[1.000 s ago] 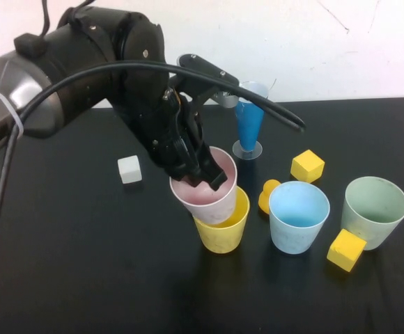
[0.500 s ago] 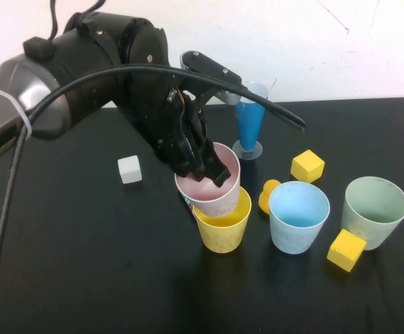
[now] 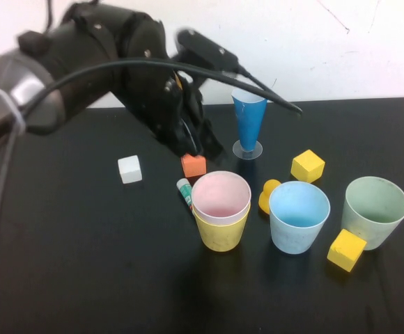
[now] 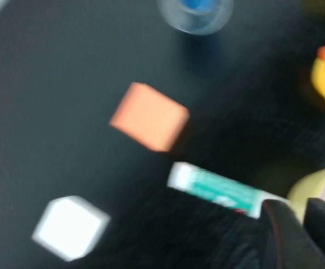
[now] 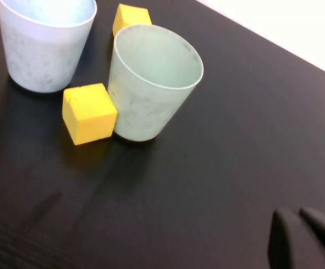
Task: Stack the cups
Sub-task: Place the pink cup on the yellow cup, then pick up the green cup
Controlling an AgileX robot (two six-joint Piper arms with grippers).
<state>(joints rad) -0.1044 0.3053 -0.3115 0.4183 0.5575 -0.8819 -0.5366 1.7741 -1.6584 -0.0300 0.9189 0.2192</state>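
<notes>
Nearest the camera in the high view: a yellow cube touching the base of the pale green cup, which stands upright at the right end of the row. The right wrist view shows the same pair, cube pressed against the green cup's wall.

Left of it, the light blue cup stands upright and empty, apart from the green one.

Next left, the pale pink cup sits nested inside the yellow cup, rims nearly level, the pair upright. No gripper touches it.

Between the stack and the blue cup, a yellow rubber duck. Just left of the stack's rim, a small white-and-teal tube lies flat on the black table.

Farther back: orange cube, white cube well to its left, a second yellow cube to the right.

Left gripper hangs above the orange cube, behind the stack, holding nothing; whether its fingers are spread or together I cannot tell, the arm hides them.

Farthest: tall blue cone glass on a clear foot, near the wall.

Right gripper seen only from its own wrist, high over bare table near the green cup, fingers pressed together, empty.
</notes>
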